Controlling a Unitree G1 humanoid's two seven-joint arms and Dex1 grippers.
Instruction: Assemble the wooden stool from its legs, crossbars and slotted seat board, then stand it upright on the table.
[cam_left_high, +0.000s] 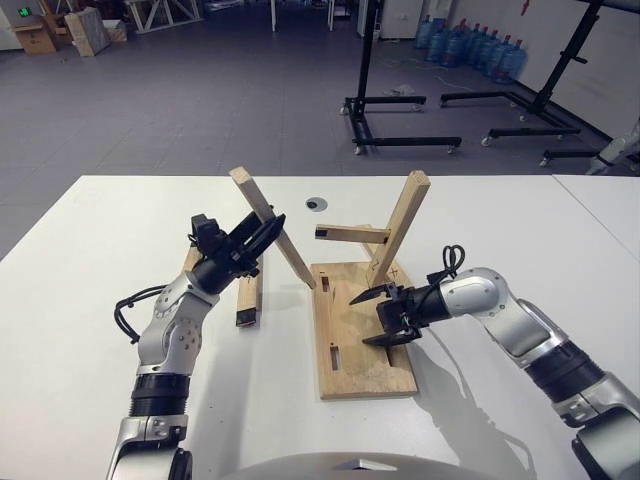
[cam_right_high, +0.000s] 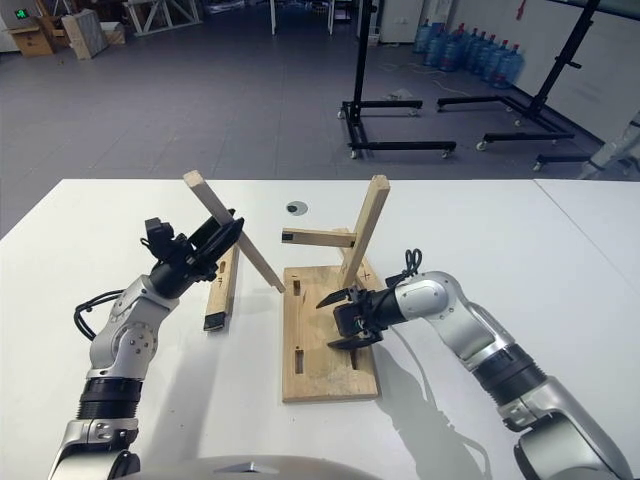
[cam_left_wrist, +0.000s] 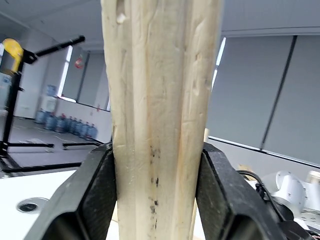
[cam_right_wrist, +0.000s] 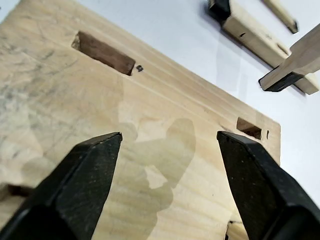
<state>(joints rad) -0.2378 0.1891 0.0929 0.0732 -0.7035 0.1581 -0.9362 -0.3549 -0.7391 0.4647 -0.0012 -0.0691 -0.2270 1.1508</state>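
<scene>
Wooden leg (cam_left_high: 256, 200) held raised and tilted in left end effector (cam_left_high: 266, 238).

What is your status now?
Left claw shut on pale wooden leg, tilted. Right claw open above flat slotted wooden seat board. Second leg with crossbar stands on board; third leg lies beside.

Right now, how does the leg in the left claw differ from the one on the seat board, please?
The held leg is raised in the left claw; the standing leg sits in the seat board. The standing leg carries a crossbar; the held leg none. Both are wooden.
</scene>
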